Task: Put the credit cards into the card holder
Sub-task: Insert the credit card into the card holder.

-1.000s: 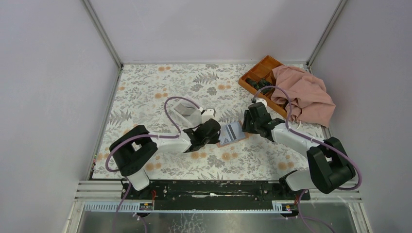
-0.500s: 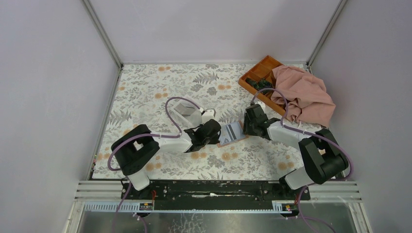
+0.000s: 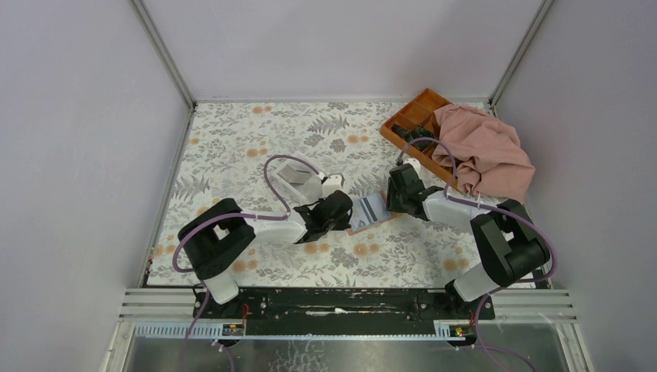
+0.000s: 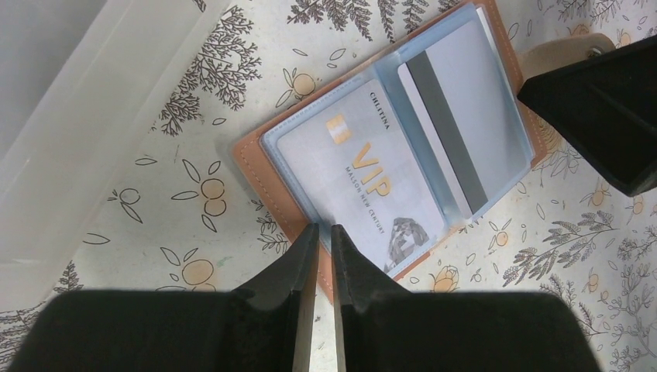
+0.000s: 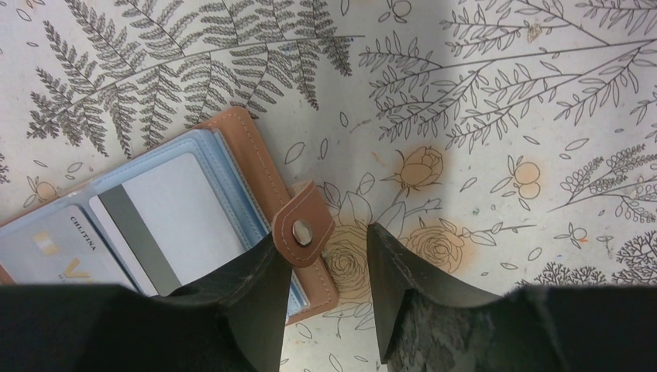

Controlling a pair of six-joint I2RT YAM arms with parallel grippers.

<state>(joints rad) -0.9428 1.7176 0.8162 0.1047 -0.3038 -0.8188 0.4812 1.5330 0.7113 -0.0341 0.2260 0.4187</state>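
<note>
Left tool (image 4: 324,227) pinching card holder (image 4: 393,101), open, tan

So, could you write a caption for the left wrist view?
Open card holder holding two cards, left tool nearly closed over its edge.

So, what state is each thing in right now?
card holder: open, lying flat
VIP card: in a sleeve
striped card: in the other sleeve
snap tab: unfastened
left claw: nearly shut, grip unclear
right claw: open
pink cloth: crumpled over orange tray
</note>
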